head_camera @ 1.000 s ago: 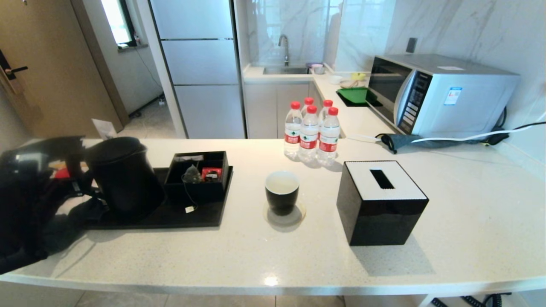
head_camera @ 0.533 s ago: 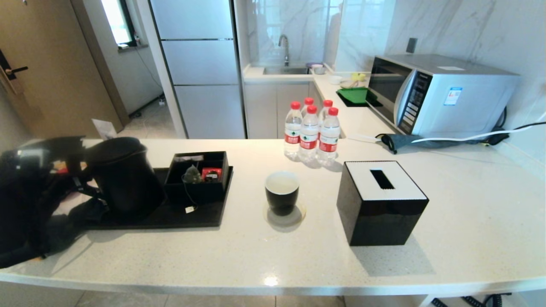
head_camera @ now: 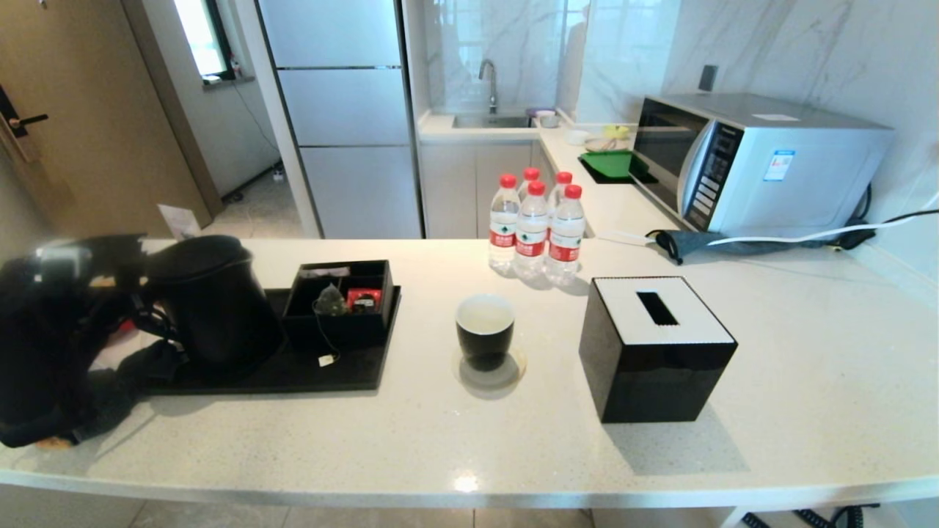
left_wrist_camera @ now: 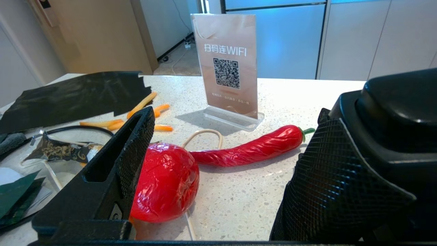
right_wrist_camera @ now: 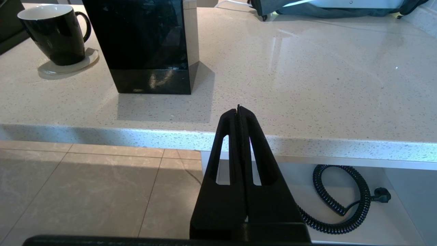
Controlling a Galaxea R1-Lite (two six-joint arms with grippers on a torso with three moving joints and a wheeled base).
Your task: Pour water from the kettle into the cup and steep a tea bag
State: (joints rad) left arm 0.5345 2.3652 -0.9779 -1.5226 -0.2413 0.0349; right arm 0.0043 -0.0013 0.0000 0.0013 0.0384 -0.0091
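Left gripper with fingers apart at the loop handle of the matte black cylindrical kettle, glossy black white-lined cup at its 3 o'clock, right gripper pressed together just in front of the counter edge.

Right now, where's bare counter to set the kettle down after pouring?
Bare counter in front of the cup and the tray, and right of the tissue box. Crowded: behind the cup stand water bottles; left of the kettle, the open left gripper and clutter.

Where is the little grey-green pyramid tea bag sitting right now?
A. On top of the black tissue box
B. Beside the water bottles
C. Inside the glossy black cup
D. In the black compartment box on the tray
D: the small grey-green pyramid tea bag lies in the open black compartment box, its string hanging over the front.
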